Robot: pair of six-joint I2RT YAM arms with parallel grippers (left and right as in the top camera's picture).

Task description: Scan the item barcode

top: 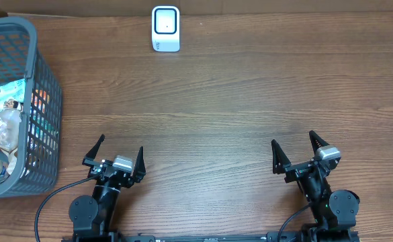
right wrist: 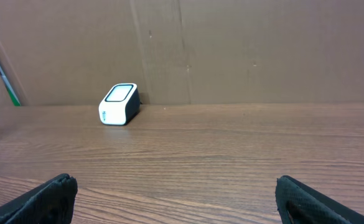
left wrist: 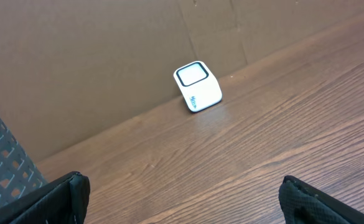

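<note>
Currently both sets of fingers (left wrist: 51,202) are spread wide, holding nothing; wrist views crop them to 2 dark tips each. Both left gripper (top: 121,145) & right gripper (top: 292,140) sit near table (top: 250,87) front edge. Pkgd items (top: 1,117) lie in basket (top: 47,101) at left, partly hidden by mesh & frame edge; barcodes can't be made out. White scanner (top: 165,28) stands at far edge.

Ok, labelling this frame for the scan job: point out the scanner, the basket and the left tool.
scanner (top: 165,23), overhead view, on its dark-framed window.
basket (top: 48,111), overhead view, on its right mesh wall.
left tool (top: 121,142), overhead view, midway between its open fingertips.
</note>
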